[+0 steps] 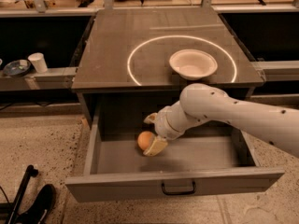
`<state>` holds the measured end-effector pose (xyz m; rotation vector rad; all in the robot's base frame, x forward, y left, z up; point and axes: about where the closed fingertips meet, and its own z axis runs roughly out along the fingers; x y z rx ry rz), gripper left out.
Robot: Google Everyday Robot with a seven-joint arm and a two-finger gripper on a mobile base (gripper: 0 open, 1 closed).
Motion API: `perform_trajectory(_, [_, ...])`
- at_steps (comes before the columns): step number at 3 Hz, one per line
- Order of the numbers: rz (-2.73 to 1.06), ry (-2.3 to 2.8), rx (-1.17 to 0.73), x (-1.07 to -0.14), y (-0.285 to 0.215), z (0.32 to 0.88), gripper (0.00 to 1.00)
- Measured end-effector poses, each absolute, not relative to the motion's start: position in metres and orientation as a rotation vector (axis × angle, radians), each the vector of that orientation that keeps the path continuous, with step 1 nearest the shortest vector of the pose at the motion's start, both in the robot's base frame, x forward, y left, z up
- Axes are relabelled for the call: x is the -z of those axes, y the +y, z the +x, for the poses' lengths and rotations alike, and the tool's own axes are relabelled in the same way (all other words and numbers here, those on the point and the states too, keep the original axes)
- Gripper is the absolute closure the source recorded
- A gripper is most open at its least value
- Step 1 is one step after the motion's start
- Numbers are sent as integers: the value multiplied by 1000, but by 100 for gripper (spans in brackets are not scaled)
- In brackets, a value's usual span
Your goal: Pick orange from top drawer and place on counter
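Note:
The orange [145,139] lies on the floor of the open top drawer [177,186], left of centre. My gripper [152,133] reaches down into the drawer from the right and is right at the orange. It is open: one finger [156,146] rests against the orange's right side and the other finger [150,119] stands above and behind it. The orange rests on the drawer floor. The counter [117,36] is the dark cabinet top above the drawer, with a bright ring of light on it.
A white bowl [193,64] sits on the counter's front right, inside the ring. A white cup [38,62] and a small dish [16,67] stand on a low shelf at left. A black object [32,204] lies on the speckled floor at lower left.

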<state>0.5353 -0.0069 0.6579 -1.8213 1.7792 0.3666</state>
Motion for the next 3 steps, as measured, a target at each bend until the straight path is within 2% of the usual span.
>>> perform_trajectory(1, [-1836,1794,-402,-639,-1,537,35])
perform_trajectory(2, [-1860,1806,-431,-629,8,538,51])
perform_trajectory(3, [-1872,1840,-467,-613,8,537,74])
